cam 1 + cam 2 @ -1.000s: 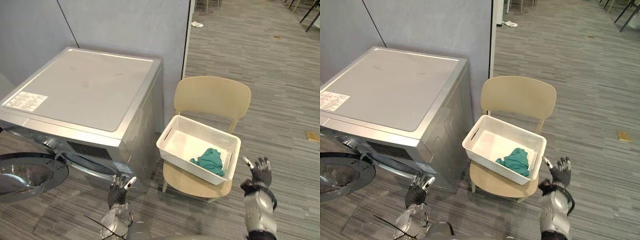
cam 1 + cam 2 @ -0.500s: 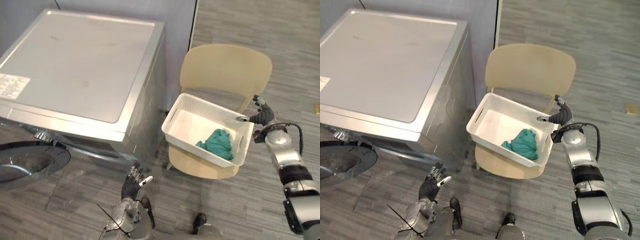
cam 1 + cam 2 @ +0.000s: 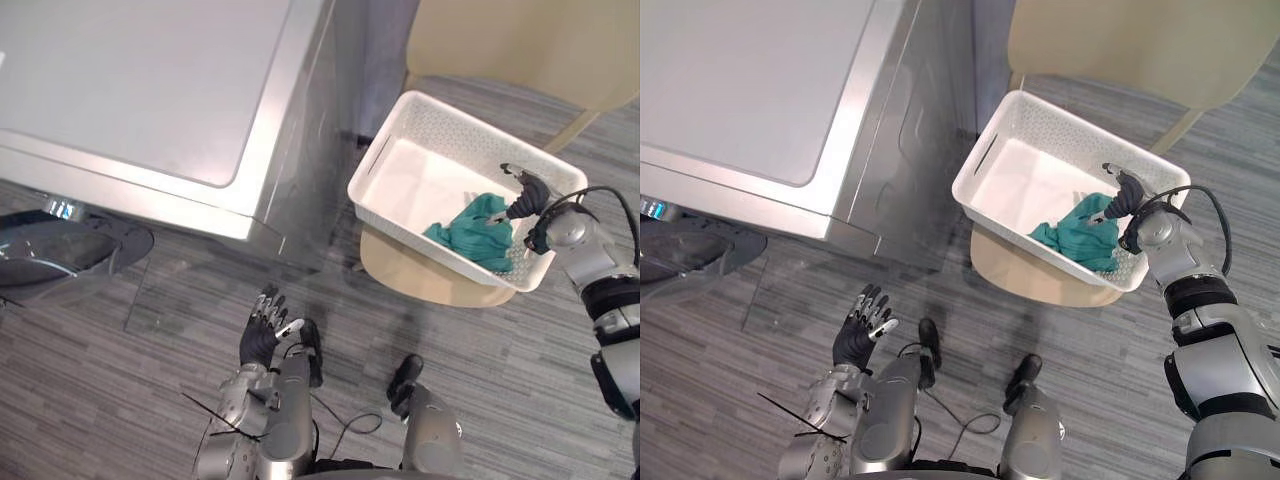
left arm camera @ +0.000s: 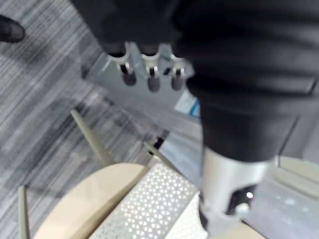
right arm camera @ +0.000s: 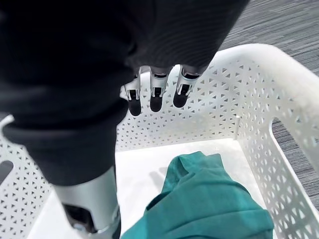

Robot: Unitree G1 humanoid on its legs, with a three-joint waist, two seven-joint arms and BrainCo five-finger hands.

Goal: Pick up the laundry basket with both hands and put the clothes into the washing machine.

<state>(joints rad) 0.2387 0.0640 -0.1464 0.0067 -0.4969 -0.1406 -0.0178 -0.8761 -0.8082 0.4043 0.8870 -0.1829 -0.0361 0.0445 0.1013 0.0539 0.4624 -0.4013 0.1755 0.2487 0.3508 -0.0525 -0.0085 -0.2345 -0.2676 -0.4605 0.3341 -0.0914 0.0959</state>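
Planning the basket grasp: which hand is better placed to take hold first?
Right. The right hand hangs open over the white basket, above the teal cloth by its rim. The left hand, also open, is low over the floor, apart from the basket.

Grey plank floor (image 3: 100,370), beige chair (image 3: 520,45)

Laundry basket (image 3: 400,222): on the chair (image 3: 420,278), beneath the right hand (image 3: 527,196).
Clothes (image 3: 472,232): in the basket, just beside that hand.
Washing machine (image 3: 150,90): left of the chair, behind the left hand (image 3: 262,335).
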